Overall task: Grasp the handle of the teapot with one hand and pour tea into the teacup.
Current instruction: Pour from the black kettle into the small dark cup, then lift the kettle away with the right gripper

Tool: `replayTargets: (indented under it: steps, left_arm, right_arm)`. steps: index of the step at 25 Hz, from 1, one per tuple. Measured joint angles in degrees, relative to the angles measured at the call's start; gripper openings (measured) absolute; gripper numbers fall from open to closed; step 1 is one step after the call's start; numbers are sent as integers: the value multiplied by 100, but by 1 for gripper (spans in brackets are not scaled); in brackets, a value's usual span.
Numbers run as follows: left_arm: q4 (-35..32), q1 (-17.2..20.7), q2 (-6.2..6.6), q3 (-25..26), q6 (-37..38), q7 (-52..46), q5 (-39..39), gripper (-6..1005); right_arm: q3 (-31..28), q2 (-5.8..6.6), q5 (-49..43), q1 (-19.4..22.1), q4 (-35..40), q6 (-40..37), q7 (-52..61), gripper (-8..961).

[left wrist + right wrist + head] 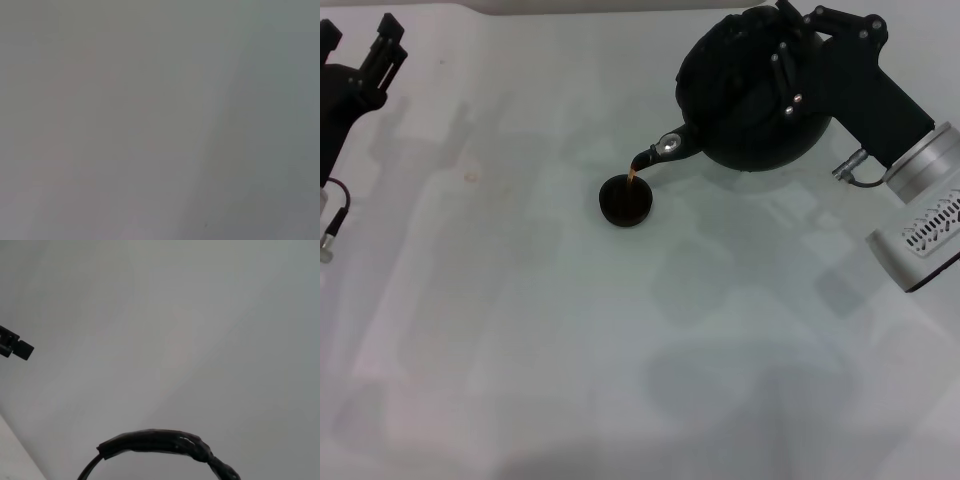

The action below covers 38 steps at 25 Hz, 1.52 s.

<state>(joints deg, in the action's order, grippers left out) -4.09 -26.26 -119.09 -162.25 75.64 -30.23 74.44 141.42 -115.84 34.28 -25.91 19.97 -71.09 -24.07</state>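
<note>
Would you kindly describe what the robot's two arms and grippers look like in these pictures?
The right gripper is black, with several jointed fingers showing small silver screws, on a black housing that joins a silver ring and a white wrist section with slotted vents; a thin grey cable loops beside it. The left gripper is black too, with slim fingers and a black wire lower down.

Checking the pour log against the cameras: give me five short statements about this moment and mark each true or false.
1. The right gripper holds the teapot tilted, spout toward the teacup. True.
2. The tea runs from the spout into the teacup. True.
3. The teacup lies tipped on its side. False: it stands upright on the table.
4. The left gripper steadies the teacup. False: it hangs far off at the robot's left, touching nothing.
5. The handle shows in the right wrist view. True.
</note>
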Motion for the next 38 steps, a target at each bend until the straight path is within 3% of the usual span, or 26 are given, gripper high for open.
replayTargets:
  steps: [38]
  left_arm:
    - [-65,-10,0,0,-72,0,0,835]
  right_arm:
    - [-9,9,0,34,-27,-1,-142,116]
